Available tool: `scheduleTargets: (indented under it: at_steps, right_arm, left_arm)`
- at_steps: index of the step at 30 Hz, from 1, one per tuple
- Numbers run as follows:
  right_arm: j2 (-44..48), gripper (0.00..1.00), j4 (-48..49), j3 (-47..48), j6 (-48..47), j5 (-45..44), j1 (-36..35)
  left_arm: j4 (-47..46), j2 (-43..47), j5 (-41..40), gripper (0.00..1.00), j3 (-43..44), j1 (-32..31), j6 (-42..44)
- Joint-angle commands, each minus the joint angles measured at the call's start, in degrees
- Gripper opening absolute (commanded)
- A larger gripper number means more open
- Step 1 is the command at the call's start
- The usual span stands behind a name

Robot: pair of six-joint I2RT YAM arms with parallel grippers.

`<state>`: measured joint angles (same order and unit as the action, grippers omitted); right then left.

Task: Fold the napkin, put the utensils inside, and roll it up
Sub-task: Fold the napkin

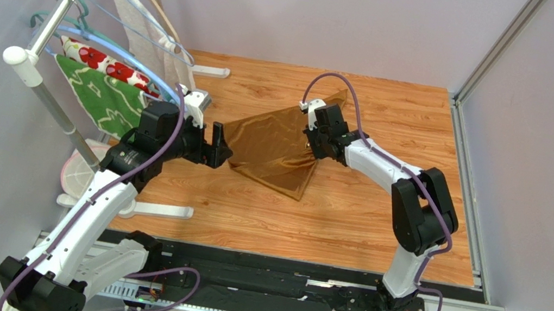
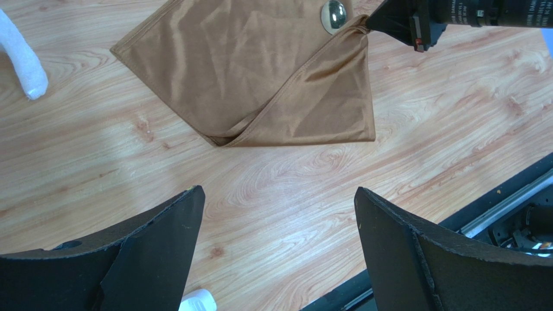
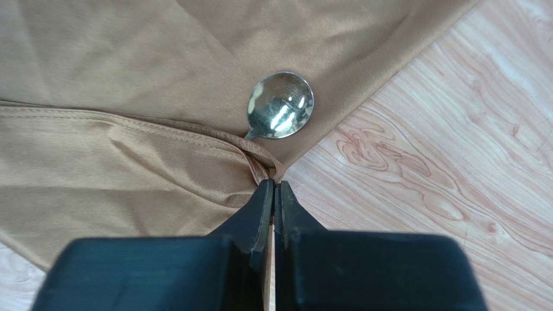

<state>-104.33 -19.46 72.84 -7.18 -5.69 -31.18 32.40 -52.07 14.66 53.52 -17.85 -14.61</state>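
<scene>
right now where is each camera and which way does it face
top external: above, behind the bases, looking down on the wooden table; both arms show
left wrist: left arm, facing the golden-brown cloth napkin; open left pincer shows
right wrist: close over napkin edge; shut right pincer pinches it by the shiny metal spoon
shared: both wrist views show napkin, spoon

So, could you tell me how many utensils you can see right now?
1: a spoon, bowl showing on the napkin just beyond the right gripper; its handle runs under the fold, where others may be hidden.

No legible text, white lettering on right arm [image 2: 493,11] blurred
</scene>
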Motion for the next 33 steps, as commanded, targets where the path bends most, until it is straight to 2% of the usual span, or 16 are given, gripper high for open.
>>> scheduleTargets:
  at_steps: [1,9,10,12,13,16,20,25,29,33]
  right_arm:
    - [-1.2,0.0,1.4,2.6,-0.9,0.5,1.3]
    - [-3.2,0.01,1.7,4.6,-0.5,1.4,2.6]
    - [-3.2,0.16,1.7,5.1,-0.4,2.3,3.1]
    - [-3.1,0.36,1.3,7.7,0.0,4.0,3.7]
    - [-2.6,0.52,0.7,8.7,0.1,4.7,4.5]
    - [-0.1,0.64,0.2,12.1,0.8,7.9,6.3]
    - [3.4,0.64,-1.6,13.6,2.8,11.5,7.7]
    - [4.6,0.65,0.7,6.1,10.4,13.0,10.4]
    - [2.4,0.65,4.4,3.9,14.8,17.9,14.9]
    - [-3.6,0.65,7.3,7.4,19.0,23.0,19.0]
  left_arm:
    - [-0.1,0.0,0.3,0.95,1.2,0.4,0.5]
    - [-0.1,-0.2,0.5,0.95,1.2,0.4,0.5]
    - [0.0,-0.2,0.5,0.95,1.2,0.4,0.5]
    - [-0.1,-0.4,0.7,0.95,1.2,0.4,0.4]
    - [-0.1,-0.5,0.7,0.95,1.2,0.4,0.4]
    - [0.0,-0.9,0.7,0.95,1.1,0.3,0.5]
    - [-0.1,-1.5,1.0,0.95,1.0,0.4,0.5]
    - [-0.5,-2.1,1.2,0.95,0.6,0.4,0.4]
    - [-1.2,-2.9,2.0,0.94,0.1,0.3,0.4]
    - [-1.2,-3.6,1.5,0.94,0.1,0.3,0.5]
